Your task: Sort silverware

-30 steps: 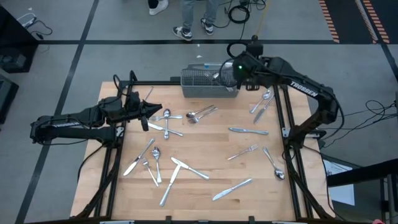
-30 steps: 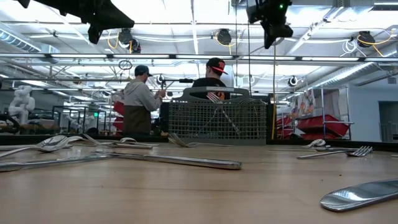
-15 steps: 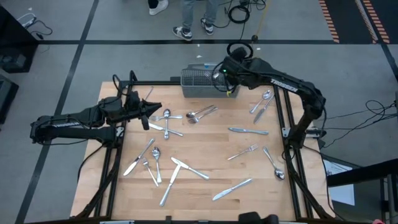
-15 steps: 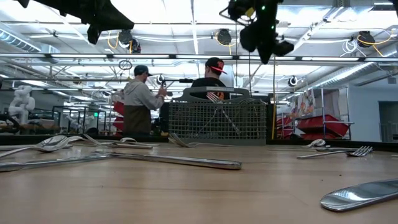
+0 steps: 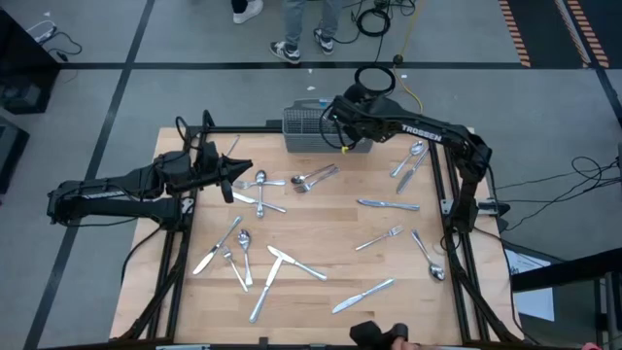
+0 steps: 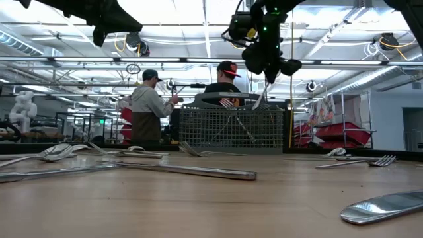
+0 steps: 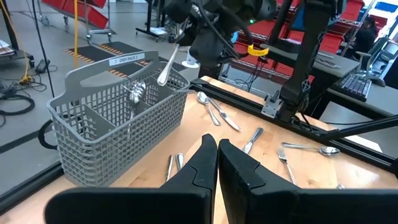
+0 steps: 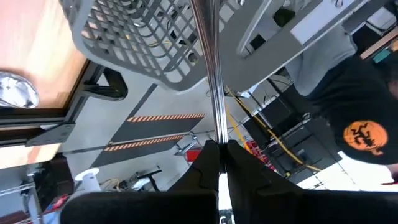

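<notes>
A grey mesh basket stands at the table's far edge with some silverware inside it. My right gripper hangs above the basket, shut on a spoon. The spoon's handle end points down over the basket. Many forks, spoons and knives lie flat on the wooden table, among them a knife, a fork and a spoon. My left gripper is shut and empty, raised over the table's left side. My right gripper pinches the spoon by its handle, near the bowl, between the two fingers. The fingers point down and toward the table's far side. The spoon is lifted clear and hangs slanted below the fingers, handle end downward above the basket.
Loose silverware covers the table's left, middle and right. A black frame rail runs along the table edge. Two people stand beyond the far edge, behind the basket.
My right gripper has swung toward the table's left along the far edge, from the basket's right end to above the basket, turning as it went and carrying the spoon with it. My left arm has kept still.
</notes>
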Controlling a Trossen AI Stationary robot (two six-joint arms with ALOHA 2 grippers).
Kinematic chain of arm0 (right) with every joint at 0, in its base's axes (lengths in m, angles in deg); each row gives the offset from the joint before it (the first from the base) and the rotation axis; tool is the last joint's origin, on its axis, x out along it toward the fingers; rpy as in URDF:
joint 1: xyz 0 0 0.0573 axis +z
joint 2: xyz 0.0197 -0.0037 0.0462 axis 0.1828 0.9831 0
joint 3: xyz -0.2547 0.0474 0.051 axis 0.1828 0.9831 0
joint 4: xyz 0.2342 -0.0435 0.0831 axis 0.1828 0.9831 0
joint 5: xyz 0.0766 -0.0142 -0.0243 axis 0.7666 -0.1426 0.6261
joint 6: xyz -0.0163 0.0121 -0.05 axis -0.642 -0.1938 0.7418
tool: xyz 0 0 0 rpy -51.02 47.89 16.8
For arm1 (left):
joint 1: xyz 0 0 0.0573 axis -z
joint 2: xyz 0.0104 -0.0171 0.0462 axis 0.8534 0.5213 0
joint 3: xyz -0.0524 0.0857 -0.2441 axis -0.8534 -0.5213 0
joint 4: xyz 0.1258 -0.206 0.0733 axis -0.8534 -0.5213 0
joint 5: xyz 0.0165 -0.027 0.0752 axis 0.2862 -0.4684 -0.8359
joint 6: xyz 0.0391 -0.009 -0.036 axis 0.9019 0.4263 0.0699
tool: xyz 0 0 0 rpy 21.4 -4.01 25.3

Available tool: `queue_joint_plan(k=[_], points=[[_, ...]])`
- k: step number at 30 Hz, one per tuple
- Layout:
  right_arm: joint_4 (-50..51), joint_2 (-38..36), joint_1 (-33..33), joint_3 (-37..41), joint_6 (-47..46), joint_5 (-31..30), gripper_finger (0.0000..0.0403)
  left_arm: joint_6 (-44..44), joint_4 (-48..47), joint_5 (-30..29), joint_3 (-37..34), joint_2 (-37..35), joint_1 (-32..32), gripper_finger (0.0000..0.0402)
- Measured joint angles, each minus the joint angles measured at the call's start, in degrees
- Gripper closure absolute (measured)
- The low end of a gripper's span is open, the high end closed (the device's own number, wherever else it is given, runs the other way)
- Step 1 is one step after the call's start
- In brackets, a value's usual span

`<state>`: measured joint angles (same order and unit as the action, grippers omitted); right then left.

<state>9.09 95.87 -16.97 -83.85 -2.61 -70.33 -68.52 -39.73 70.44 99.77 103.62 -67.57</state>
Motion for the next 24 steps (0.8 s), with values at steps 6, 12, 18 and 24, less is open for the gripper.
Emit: queue_joint_plan(k=[6, 12, 18, 24], points=[[0.4, 2.3, -0.4, 0.0, 0.8, 1.9, 0.0402, 1.2, 0.0, -0.2, 0.0, 0.0, 0.0, 0.0379], [-0.1, 4.8, -0.7, 0.0, 0.8, 3.4, 0.04, 1.4, 0.0, -0.3, 0.0, 0.0, 0.0, 0.0379], [-1.0, 7.2, -0.7, 0.0, 0.9, 5.0, 0.04, 1.4, 0.0, -0.3, 0.0, 0.0, 0.0, 0.0379], [-2.6, 7.3, -1.1, 0.0, -0.5, 7.5, 0.0401, 1.4, 0.0, -0.8, 0.0, 0.0, 0.0, 0.0379]])
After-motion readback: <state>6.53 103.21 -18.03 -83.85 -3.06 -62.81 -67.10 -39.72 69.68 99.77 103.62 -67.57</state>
